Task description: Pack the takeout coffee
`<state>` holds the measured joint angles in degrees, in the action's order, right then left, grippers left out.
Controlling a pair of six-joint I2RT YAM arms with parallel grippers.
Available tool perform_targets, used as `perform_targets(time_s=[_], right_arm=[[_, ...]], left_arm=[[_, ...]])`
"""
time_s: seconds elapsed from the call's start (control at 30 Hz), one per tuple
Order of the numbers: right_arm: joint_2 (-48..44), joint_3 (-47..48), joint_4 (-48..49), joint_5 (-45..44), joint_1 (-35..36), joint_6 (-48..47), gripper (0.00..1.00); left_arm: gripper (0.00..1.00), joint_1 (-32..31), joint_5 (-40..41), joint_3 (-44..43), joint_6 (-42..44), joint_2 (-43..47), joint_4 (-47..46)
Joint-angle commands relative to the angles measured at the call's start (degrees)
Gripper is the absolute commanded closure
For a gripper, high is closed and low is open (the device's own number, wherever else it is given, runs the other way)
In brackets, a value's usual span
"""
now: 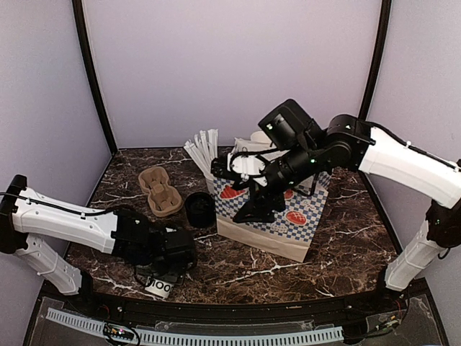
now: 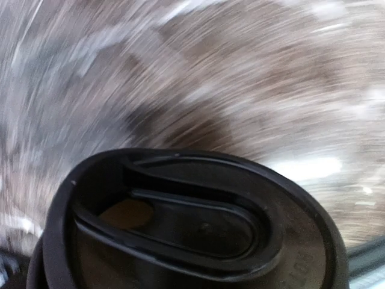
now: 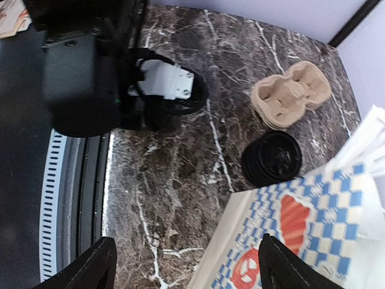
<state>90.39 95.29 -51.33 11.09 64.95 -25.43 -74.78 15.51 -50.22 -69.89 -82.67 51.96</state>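
Note:
The takeout coffee is a white paper cup with dark lettering. It is tilted near the table's near edge, held in my left gripper. Its black lid fills the bottom of the left wrist view, seated on the cup, and the background there is motion-blurred. My left fingers are hidden there, and the gripper appears shut on the cup. My right gripper hangs open and empty over the checkered paper bag. In the right wrist view the right gripper spans the bag's edge and bare table.
A stack of black lids sits left of the bag and also shows in the right wrist view. The brown pulp carrier lies behind it, also seen from the right wrist. A cup of white straws stands at the bag's far left.

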Motion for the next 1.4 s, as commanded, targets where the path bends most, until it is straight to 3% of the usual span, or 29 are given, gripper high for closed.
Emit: perform_targets(time_s=[0.0,0.07,0.27,0.37,0.5,0.87,1.37], right_arm=[[-4.5,2.7,-0.4,9.7,-11.0,0.3,0.18],[-6.6,2.3,0.0,16.7,-15.0,-0.6,0.17],[-8.0,1.6,-5.2,28.2,-15.6,-6.5,0.14],[-8.2,0.5,-5.9,29.4,-15.0,-6.9,0.11],[-8.9,-2.1,-2.3,24.3,-12.0,-4.2,0.08],[-5.6,-0.8,-1.6,18.7,-6.3,-4.6,0.02],[-6.1,0.7,-4.1,15.6,-3.1,-7.1,0.03]], left_arm=[[0.28,-0.4,8.2,-8.0,20.6,3.1,-8.6],[0.28,-1.0,8.8,-9.4,30.5,4.8,-16.0],[0.27,-1.9,4.1,-4.3,54.3,11.5,-44.6],[0.27,-1.9,0.5,-3.5,60.3,12.4,-50.4],[0.25,-2.3,-1.8,-4.7,66.7,10.5,-53.7],[0.24,-3.0,-7.6,-6.4,71.2,7.7,-57.6],[0.24,-2.8,-2.1,-8.0,65.5,6.7,-54.3]])
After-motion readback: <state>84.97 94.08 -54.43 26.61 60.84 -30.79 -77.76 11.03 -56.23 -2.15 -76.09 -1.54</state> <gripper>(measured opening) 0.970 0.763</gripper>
